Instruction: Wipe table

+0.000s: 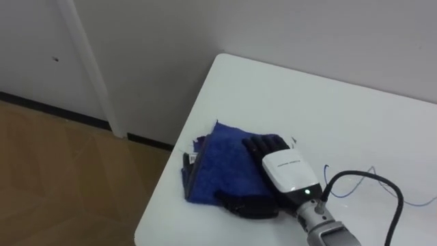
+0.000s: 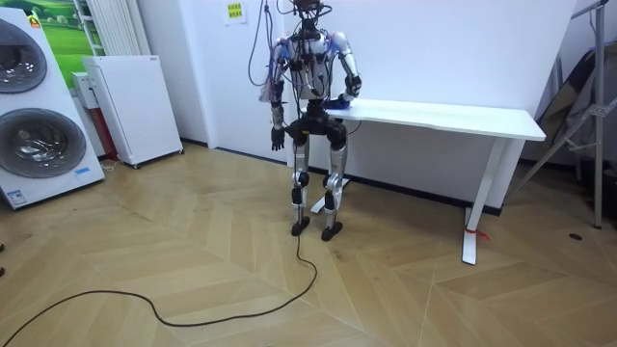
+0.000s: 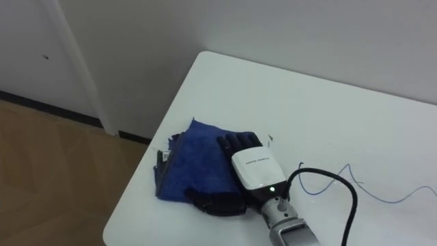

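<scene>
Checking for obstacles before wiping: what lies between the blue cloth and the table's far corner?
Nothing: the left eye view shows bare white tabletop from the fuzzy blue cloth to that corner.

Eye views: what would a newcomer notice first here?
The blue cloth, bunched near the left edge of the white table, stands out most. The right hand lies on top of it, fingers laid flat over the cloth. In the room view the robot stands at the table's end on that view's left, left hand hanging at its side.
</scene>
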Available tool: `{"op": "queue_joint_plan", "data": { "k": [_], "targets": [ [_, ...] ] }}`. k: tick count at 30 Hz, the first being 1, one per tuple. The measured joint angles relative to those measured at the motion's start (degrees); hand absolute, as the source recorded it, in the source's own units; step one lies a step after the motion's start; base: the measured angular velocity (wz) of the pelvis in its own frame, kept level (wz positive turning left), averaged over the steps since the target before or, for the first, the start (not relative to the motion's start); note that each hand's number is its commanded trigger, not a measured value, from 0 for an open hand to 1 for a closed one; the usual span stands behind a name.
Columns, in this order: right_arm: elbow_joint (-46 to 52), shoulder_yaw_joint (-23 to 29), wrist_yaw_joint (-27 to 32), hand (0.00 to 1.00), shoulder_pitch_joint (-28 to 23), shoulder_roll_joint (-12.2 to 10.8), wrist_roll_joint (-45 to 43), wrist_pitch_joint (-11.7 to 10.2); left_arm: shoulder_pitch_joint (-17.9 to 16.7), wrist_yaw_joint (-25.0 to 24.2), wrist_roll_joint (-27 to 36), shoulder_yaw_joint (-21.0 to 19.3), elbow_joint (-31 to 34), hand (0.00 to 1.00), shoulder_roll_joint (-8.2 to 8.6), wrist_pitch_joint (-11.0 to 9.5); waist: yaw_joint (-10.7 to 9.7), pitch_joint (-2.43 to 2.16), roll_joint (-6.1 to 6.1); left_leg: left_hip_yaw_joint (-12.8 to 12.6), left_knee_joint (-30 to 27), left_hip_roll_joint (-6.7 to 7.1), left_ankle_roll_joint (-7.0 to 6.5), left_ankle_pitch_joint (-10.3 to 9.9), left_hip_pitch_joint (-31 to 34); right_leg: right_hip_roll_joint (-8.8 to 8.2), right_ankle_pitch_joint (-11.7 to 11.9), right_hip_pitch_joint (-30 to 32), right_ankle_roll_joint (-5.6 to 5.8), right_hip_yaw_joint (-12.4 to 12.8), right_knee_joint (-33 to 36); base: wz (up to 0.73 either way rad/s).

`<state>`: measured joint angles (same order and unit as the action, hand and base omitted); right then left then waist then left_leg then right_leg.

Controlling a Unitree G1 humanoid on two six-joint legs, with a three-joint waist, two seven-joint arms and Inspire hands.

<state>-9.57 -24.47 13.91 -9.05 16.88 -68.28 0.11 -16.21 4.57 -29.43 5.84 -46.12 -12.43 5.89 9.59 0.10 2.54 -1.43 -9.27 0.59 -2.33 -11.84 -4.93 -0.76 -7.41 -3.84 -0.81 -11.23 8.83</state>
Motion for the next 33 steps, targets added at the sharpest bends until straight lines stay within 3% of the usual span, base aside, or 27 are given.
{"op": "queue_joint_plan", "data": {
  "k": [4,12,16,22,28,33],
  "targets": [
    [0.7,1.1,1.9,1.00,0.7,-0.6,1.2,-0.1,-0.1,-0.1,0.0,0.0,0.0,0.00,0.04,0.0,-0.1,-0.06,-0.08,0.1,-0.1,0.04,-0.10,-0.1,0.0,-0.07,0.0,-0.1,0.03,-0.1,0.0,0.01],
    [-1.1,1.2,4.9,1.00,1.5,-0.9,5.5,-3.8,-0.1,0.1,0.1,-0.2,-0.6,0.00,0.21,-0.4,-0.8,-0.11,0.10,0.3,0.0,0.10,-0.11,-0.1,-0.5,-0.10,-0.1,-0.7,0.20,0.0,-0.1,0.01],
    [-1.7,1.2,4.9,1.00,2.0,-0.9,5.5,-4.3,-0.2,0.0,0.1,-0.3,-1.1,0.00,0.21,-0.5,-1.1,-0.13,0.41,0.7,0.0,0.16,-0.16,-0.1,-0.6,-0.11,-0.2,-1.0,0.29,0.1,-0.2,0.05],
    [-2.2,1.3,4.8,1.00,2.4,-0.9,5.8,-4.3,-0.2,-0.2,0.0,-0.3,-1.1,0.00,0.31,-0.3,-1.1,-0.15,0.37,0.7,-0.2,0.19,-0.19,-0.1,-0.7,-0.12,-0.2,-1.1,0.29,0.0,-0.2,0.00],
    [-5.7,0.9,5.0,1.00,4.0,-1.4,12.3,-4.2,-0.3,-0.1,0.1,0.0,-1.1,0.00,1.16,0.5,-0.1,0.00,-0.72,0.4,-0.2,0.08,-0.22,-0.2,-1.8,-0.06,-0.2,-1.9,0.29,0.1,0.0,-0.02],
    [-8.1,1.0,3.1,1.00,6.6,-3.8,17.3,-1.2,-0.8,0.2,0.1,-0.1,-1.0,0.00,2.77,1.8,0.4,0.10,-1.85,0.6,-0.2,0.10,-0.23,-0.3,-1.9,-0.14,-0.2,-1.9,0.29,0.3,0.3,-0.04]
  ]
}}
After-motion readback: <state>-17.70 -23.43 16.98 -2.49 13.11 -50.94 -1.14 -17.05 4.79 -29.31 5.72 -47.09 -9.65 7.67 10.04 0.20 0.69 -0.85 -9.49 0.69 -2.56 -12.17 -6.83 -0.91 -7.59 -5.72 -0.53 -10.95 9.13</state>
